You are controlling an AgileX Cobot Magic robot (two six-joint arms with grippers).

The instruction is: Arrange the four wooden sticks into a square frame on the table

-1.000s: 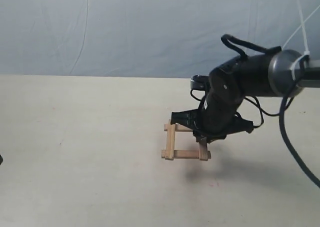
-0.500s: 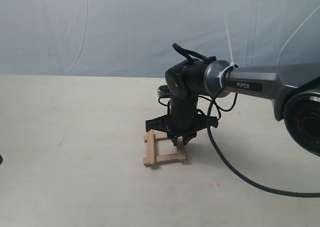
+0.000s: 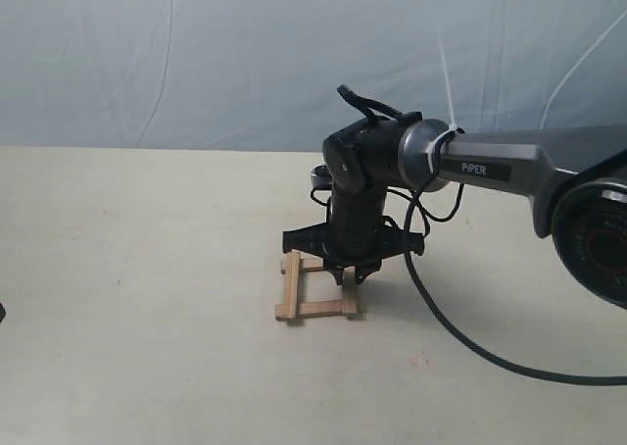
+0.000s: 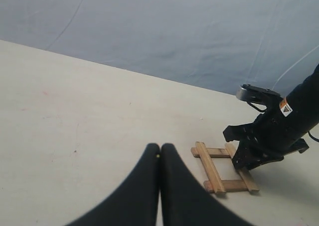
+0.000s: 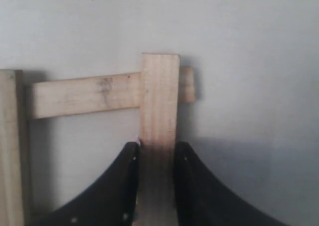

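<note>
The right fingers [image 5: 133, 160] clamp one stick [image 5: 159, 94] of the frame [image 3: 315, 308], which now lies further left on the counter [image 3: 147, 318]. The left fingers [image 4: 154, 155] are pressed together, empty.

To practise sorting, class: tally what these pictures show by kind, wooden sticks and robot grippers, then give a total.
wooden sticks: 4
grippers: 2 (left gripper, right gripper)
total: 6
</note>
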